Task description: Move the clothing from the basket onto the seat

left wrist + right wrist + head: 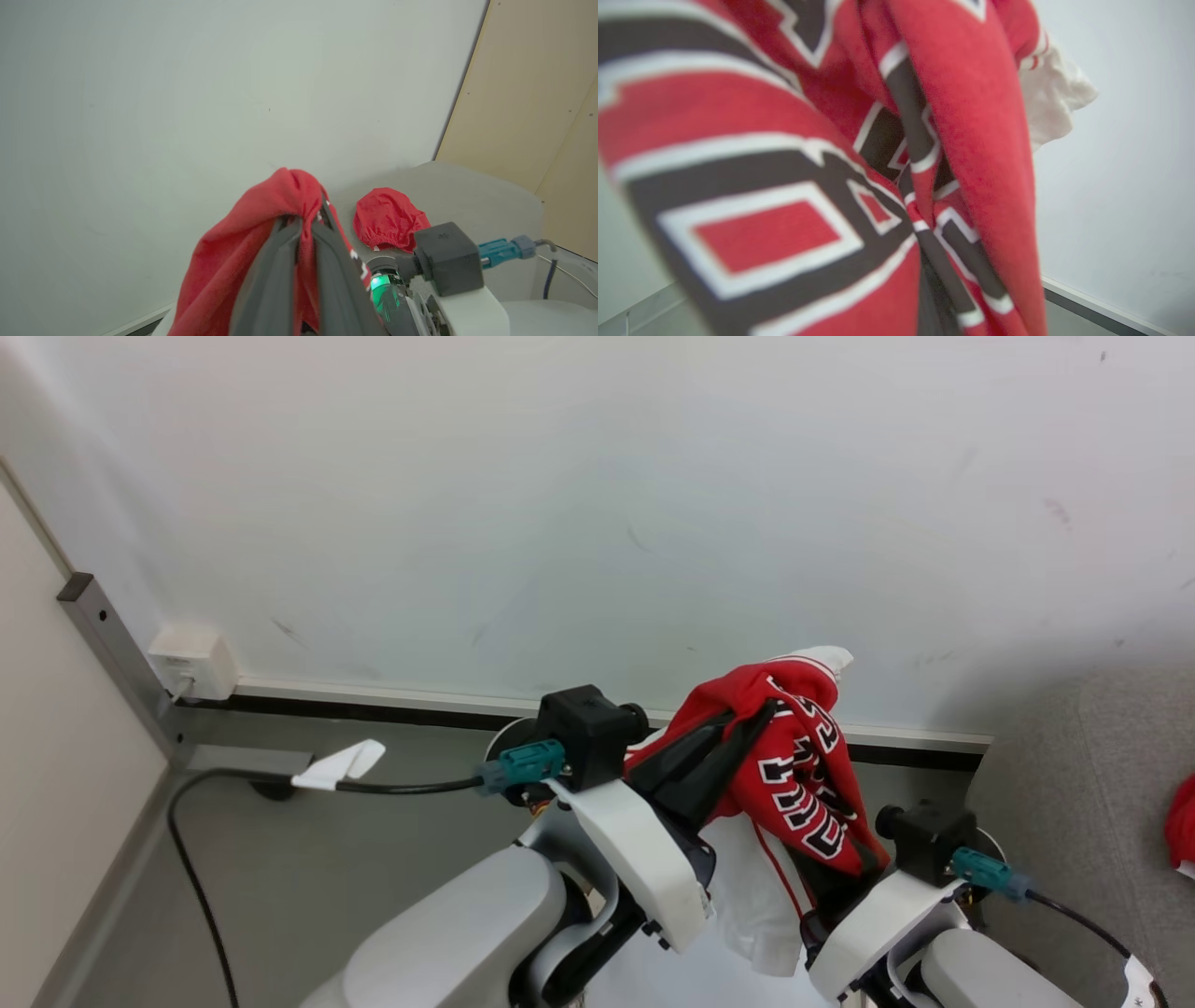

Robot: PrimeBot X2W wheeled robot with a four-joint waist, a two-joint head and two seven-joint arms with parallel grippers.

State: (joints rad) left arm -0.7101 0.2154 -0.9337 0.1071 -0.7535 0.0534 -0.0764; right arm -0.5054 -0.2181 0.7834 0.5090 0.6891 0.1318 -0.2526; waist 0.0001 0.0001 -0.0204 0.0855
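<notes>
rt pincer (pixel 829 896) tips hidden under jersey (pixel 794 784), lettering (pixel 761 219) blurred up close, sofa (pixel 1074 784) cut off

A white wall (pixel 597 476), lightly scuffed, meets the grey floor (pixel 355 840) along a pale skirting strip (pixel 373 692). At the wall's left end, 1 small white socket box (pixel 194 663) touches a grey metal post (pixel 107 635), with a cream panel (pixel 56 784) beside it. In the left wrist view, a tan board (pixel 537 116) adjoins the wall.
</notes>
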